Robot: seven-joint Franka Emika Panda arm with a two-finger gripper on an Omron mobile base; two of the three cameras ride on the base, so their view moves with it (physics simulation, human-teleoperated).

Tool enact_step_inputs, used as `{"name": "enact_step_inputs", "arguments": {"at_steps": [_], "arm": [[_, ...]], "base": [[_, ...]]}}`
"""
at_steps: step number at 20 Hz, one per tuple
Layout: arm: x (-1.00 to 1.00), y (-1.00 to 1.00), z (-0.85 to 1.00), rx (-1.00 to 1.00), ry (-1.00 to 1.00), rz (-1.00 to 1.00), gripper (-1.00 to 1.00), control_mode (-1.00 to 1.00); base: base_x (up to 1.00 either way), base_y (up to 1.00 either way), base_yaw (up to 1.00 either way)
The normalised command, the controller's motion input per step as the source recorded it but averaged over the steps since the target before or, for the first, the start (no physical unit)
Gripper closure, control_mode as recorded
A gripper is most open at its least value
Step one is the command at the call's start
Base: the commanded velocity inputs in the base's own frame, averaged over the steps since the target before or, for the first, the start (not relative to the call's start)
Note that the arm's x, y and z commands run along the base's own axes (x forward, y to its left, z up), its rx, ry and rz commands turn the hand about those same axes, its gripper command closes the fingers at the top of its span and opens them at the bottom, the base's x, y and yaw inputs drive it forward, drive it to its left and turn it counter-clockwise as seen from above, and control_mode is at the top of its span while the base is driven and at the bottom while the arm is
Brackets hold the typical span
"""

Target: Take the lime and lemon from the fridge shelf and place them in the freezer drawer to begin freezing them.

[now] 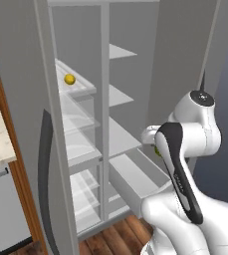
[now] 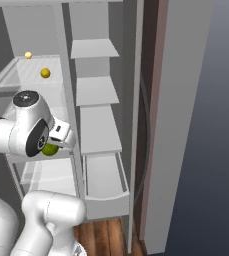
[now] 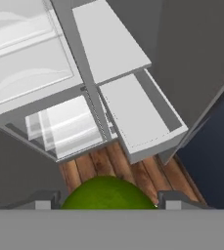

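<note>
While the arm stands in front of the open fridge, its gripper (image 3: 106, 205) holds the lime (image 3: 107, 193) between the two finger tips, the jaws closed on the round green fruit. In the hand view the lime sits at the bottom, with the wooden floor (image 3: 133, 168) below it and the pulled-out freezer drawer (image 3: 147, 141) further off, so the fruit hangs in the air in front of the drawer and apart from it. From the right base camera a bit of green lime (image 2: 49, 149) peeks out beside the white wrist, level with the lower part of the fridge compartment. From the left base camera only a sliver of it (image 1: 157, 150) shows behind the dark forearm, above the drawer (image 1: 135, 177).

The drawer is light grey, stands open and has nothing in it. It sits under the grey shelves of the right-hand column.

The lemon (image 1: 69, 78) lies on the clear glass fridge shelf (image 1: 83, 89) high in the left-hand compartment, well apart from the gripper. In the right base view the lemon (image 2: 45, 73) rests near the middle of that shelf (image 2: 6, 82), with a small, paler yellow round item at the back of the shelf.
</note>
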Motion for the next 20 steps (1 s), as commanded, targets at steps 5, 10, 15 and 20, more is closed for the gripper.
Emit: {"name": "enact_step_inputs", "arguments": {"at_steps": [5,10,15,20], "arm": [[0.30,-0.09,-0.14,0.00,0.09,0.00,1.00,-1.00],[0.41,-0.22,-0.36,0.00,0.22,0.00,1.00,-1.00],[0.44,-0.22,-0.59,0.00,0.24,-0.04,1.00,-1.00],[0.59,-0.02,-0.66,0.00,0.22,-0.08,1.00,-1.00]], "base": [[0.00,0.00,0.00],[0.00,0.00,0.00],[0.00,0.00,0.00],[0.00,0.00,0.00]]}}
